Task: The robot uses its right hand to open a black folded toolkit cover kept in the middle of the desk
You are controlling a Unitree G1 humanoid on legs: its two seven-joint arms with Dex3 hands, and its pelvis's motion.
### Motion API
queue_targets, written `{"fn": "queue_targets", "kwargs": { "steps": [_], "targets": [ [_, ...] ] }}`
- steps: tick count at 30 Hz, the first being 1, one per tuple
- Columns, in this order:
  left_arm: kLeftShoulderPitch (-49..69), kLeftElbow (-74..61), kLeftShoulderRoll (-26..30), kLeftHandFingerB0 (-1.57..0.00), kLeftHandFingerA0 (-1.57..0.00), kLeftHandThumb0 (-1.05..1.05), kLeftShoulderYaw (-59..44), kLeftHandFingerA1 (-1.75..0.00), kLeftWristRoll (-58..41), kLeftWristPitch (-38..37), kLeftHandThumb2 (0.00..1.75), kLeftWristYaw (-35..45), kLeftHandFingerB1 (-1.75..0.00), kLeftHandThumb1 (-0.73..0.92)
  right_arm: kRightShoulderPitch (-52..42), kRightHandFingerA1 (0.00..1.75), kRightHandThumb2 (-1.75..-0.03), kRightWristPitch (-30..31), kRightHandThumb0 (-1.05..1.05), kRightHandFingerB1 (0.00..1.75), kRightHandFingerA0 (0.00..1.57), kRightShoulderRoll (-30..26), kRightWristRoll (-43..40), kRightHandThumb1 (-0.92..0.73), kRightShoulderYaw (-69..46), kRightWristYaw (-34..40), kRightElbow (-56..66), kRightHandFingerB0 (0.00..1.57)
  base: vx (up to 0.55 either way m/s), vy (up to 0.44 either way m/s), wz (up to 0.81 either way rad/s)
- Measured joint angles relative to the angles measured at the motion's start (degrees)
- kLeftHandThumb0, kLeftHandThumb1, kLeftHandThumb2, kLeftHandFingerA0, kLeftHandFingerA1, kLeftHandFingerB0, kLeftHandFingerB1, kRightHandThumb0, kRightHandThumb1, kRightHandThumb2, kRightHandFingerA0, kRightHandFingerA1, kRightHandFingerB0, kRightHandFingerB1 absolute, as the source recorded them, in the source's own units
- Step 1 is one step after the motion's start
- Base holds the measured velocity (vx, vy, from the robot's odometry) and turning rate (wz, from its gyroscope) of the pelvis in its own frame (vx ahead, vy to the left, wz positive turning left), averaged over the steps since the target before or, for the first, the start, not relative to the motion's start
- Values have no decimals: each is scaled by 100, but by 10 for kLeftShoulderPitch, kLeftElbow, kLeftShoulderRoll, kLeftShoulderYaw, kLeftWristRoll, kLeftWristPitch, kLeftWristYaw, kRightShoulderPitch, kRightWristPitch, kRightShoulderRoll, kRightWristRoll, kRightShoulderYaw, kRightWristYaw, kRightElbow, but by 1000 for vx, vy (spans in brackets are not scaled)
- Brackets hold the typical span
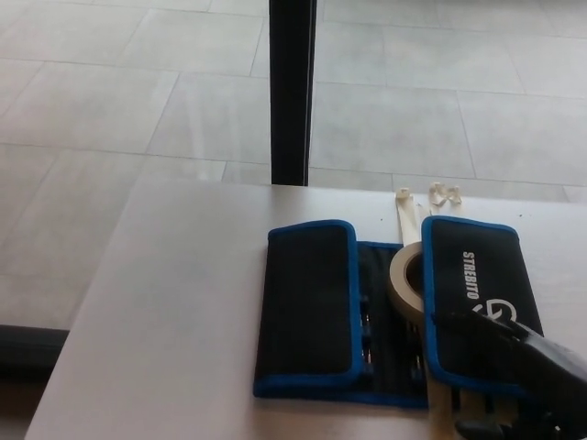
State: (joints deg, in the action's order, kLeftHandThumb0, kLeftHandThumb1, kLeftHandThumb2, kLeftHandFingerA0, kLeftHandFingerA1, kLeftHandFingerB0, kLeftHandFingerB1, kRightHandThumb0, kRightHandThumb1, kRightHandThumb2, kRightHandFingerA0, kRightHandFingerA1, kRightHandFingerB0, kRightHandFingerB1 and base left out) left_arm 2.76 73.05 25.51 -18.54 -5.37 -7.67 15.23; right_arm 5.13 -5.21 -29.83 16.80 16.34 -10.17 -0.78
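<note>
A pale tiled floor (138,101) lay beyond the light grey desk (183,321), and a black post (293,92) rose just behind the desk's far edge. In the middle of the desk we saw the black toolkit cover (312,307) with blue piping, both flaps folded inward. The right flap (468,275) bore white lettering and a round logo partly hidden. A roll of masking tape (406,280) stood tilted in the gap between the flaps, resting against the right one. Cream strips (404,209) stuck out beyond the cover's far edge. Our right hand (523,371) reached in from the lower right corner, its black fingers (477,332) lying over the near part of the right flap; we could not tell whether they had closed on the flap. Our left hand did not show.
</note>
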Motion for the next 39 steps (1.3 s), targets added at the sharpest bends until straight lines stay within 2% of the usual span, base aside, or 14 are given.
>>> {"fn": "queue_targets", "kwargs": {
  "steps": [1,17,23,24,25,26,30,31,32,33,35,37,38,39],
  "targets": [
    [0,0,0,-23,-31,-79,0,-47,0,0,69,0,-34,92,1,39,-59,0,-51,31,0,0,10,-62,1,7,-2,22,0,0,0],
    [0,1,0,-26,-27,-83,1,-52,0,0,69,1,-38,92,10,53,-58,-24,-48,35,1,0,133,-60,22,129,-60,28,0,0,0],
    [0,1,0,-26,-35,-84,1,-54,0,0,67,1,-37,92,16,42,-58,-33,-47,36,0,0,171,-57,36,175,-86,30,0,0,0],
    [0,1,0,-26,-34,-84,1,-50,0,0,67,1,-36,91,17,23,-62,-33,-46,40,0,0,176,-51,38,182,-90,24,0,0,0],
    [0,1,0,-26,-34,-84,1,-50,0,0,67,1,-36,91,19,23,-62,-32,-46,40,0,1,184,-51,41,191,-96,24,0,0,0],
    [0,1,0,-26,-33,-85,1,-54,0,0,67,1,-36,89,21,1,-68,-31,-58,44,0,2,190,-53,44,199,-101,15,0,0,0],
    [-1,1,-2,-30,-33,-83,-1,-51,0,0,68,1,-36,92,28,0,-62,-20,-45,39,0,5,217,-53,59,229,-124,16,0,0,0],
    [-1,1,-2,-25,-31,-90,0,-55,0,0,85,1,-41,77,30,4,-64,-17,-42,39,0,6,223,-54,62,236,-129,16,0,0,0],
    [-1,1,-2,-25,-31,-90,0,-55,0,0,85,1,-41,77,33,4,-64,-13,-42,39,0,7,230,-54,66,244,-135,16,0,0,0],
    [-1,1,-2,-29,-32,-83,0,-52,0,0,68,1,-36,92,36,11,-65,-11,-39,39,0,9,236,-53,69,252,-142,17,0,0,0],
    [-1,1,-2,-29,-32,-83,0,-52,0,0,68,1,-36,92,42,11,-65,-7,-39,39,0,12,247,-53,75,268,-155,17,0,0,0],
    [-1,1,-2,-25,-32,-88,0,-57,0,0,85,1,-44,74,46,41,-60,-4,-36,36,3,14,255,-61,79,280,-163,30,0,0,0],
    [-1,1,-3,-25,-32,-88,-1,-57,0,0,85,1,-44,74,48,41,-60,-3,-36,36,3,17,260,-61,81,293,-172,30,0,0,0],
    [-1,1,-3,-28,-34,-84,-1,-54,0,0,67,1,-38,92,50,51,-59,-3,-36,35,11,18,263,-61,81,300,-178,35,0,0,0]
  ]
}}
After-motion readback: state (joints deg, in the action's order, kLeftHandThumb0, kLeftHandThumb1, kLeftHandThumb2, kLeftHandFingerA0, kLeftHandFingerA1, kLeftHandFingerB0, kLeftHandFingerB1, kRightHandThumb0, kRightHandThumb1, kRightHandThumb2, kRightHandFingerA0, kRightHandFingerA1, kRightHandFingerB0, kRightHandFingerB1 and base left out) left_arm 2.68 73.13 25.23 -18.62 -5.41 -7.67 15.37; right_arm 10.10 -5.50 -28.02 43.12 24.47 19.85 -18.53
